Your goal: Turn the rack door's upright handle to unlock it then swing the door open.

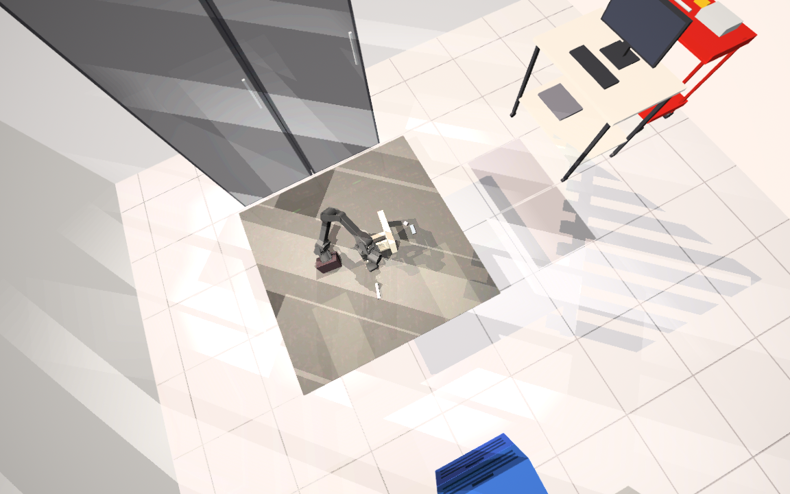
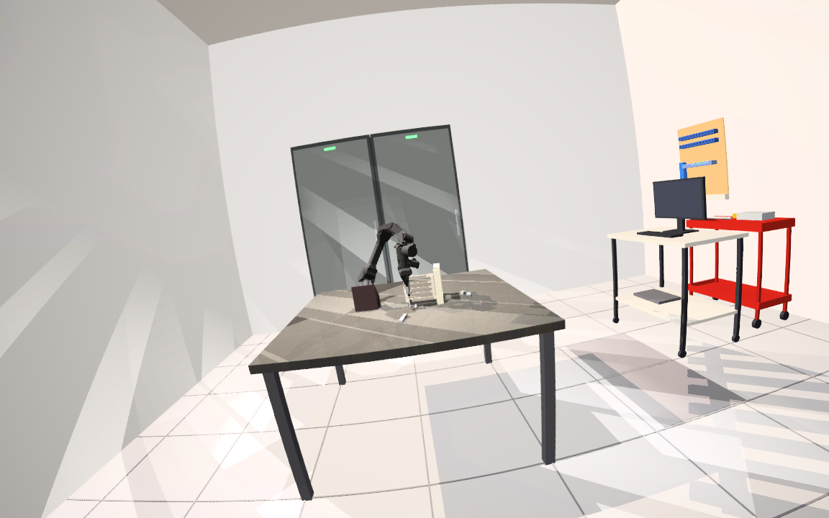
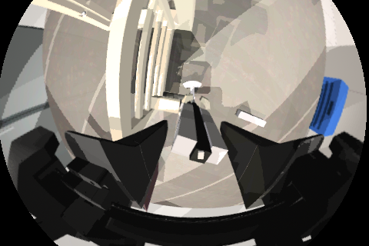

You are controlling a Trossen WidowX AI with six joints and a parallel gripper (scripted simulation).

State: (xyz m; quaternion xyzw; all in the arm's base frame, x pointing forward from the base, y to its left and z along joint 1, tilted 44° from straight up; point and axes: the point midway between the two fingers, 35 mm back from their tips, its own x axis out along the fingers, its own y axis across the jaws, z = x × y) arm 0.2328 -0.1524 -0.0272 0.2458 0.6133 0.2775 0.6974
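Observation:
The gripper (image 3: 195,124) (image 2: 407,293) is open, pointing down at the door's free edge. The dark grey upright handle (image 3: 184,132) stands between the parted fingertips in the wrist view; gaps show on both sides. The slatted cream door (image 3: 118,65) is left of the fingers in the wrist view. It stands swung out from the cream frame (image 2: 439,286) (image 1: 383,223), roughly square to it; the exact angle cannot be told. How far the handle is turned is also not clear. In the top view the arm hides the fingertips and handle.
A small white block (image 1: 377,290) (image 2: 402,317) (image 3: 250,118) lies on the table in front of the door. More small white pieces (image 2: 465,293) lie beyond the frame. The arm's dark red base box (image 1: 328,264) (image 2: 365,298) stands left of the door.

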